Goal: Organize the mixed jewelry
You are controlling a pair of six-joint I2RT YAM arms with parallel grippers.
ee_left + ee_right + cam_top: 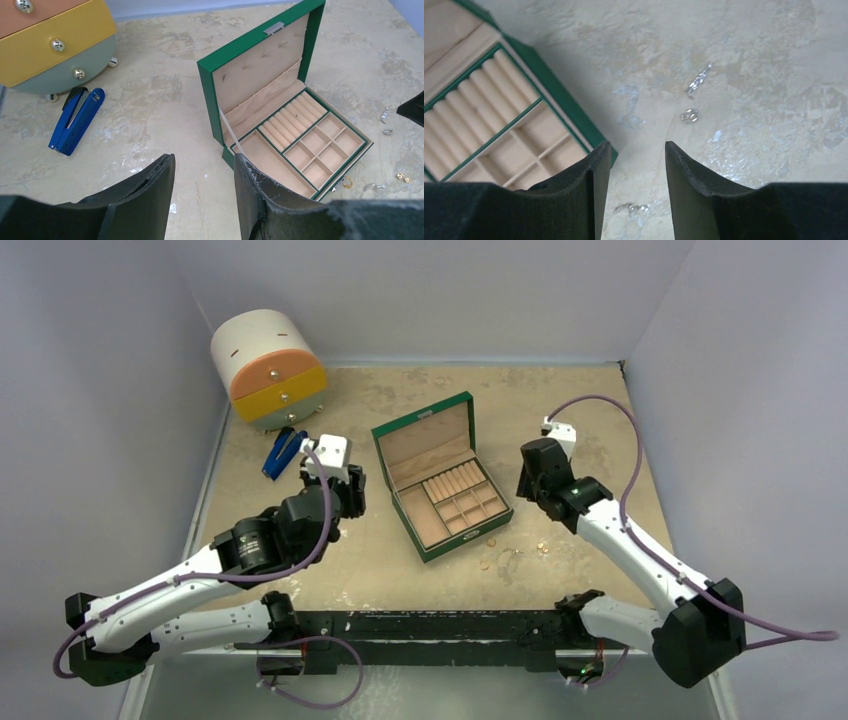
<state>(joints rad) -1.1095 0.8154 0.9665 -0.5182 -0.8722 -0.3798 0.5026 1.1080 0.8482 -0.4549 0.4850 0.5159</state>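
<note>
The mixed jewelry lies loose on the table in front of and to the right of the open green jewelry box (440,476). Small gold pieces (543,548) and a gold ring (347,183) rest near the box's front corner. Silver pieces (689,116) lie by its right side, and another silver piece (631,207) shows on the table in the gap between my right fingers. My right gripper (637,146) hovers open above that spot, holding nothing. My left gripper (204,162) stands open and empty to the left of the box (280,125), over bare table.
A round drawer unit (268,370) with orange, yellow and grey-green drawers stands at the back left. A blue-handled tool (281,452) lies in front of it. White walls close in the table on three sides.
</note>
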